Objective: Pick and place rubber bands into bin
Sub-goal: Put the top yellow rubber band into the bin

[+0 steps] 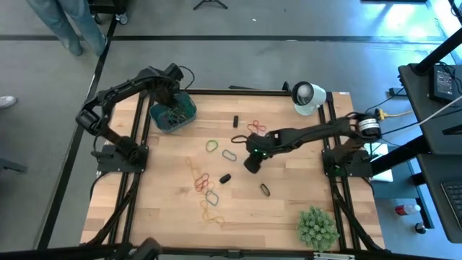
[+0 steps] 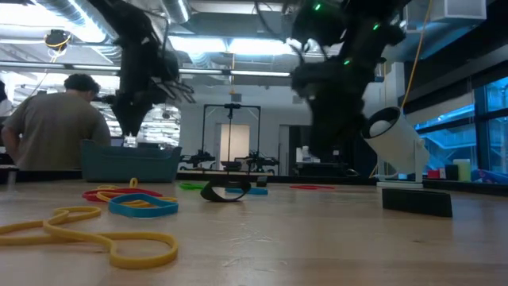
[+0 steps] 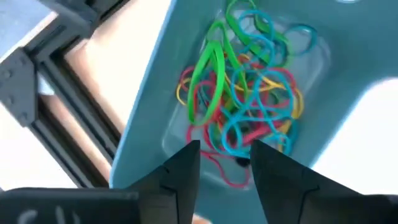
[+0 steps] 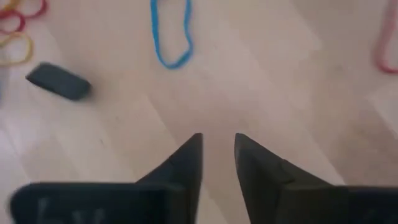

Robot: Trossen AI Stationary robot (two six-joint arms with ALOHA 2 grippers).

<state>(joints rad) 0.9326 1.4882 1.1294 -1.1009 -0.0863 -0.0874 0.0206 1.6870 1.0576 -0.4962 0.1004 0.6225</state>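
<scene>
Bench [image 1: 289, 209] of pale wood, seen whole only from above. Left arm [image 1: 115, 94] reaching to far left corner, right arm [image 1: 317, 131] stretched in from right edge toward the middle.

Bin [image 1: 157, 119] at far left corner; left jaws right above it, fingers [image 3: 183, 174] apart, nothing between them. From above, only a dark tangle inside; from left wrist, a heap of rubber bands [image 3: 242, 93] in green, red, blue and yellow on the bin floor.

White cup [image 1: 309, 97] at far right corner, spiky green ball [image 1: 317, 225] at near right corner.

Right jaws over mid-bench, fingers [image 4: 183, 165] slightly apart, holding nothing; beyond them bare wood, a blue band [image 4: 170, 34] and a small dark block [image 4: 59, 81].

Loose bands [image 1: 206, 184] scattered from the middle toward near edge.

In low view: person [image 2: 55, 123] seated behind the bin.

Pale marks on left wrist housing [image 3: 37, 214], too blurred to read.
</scene>
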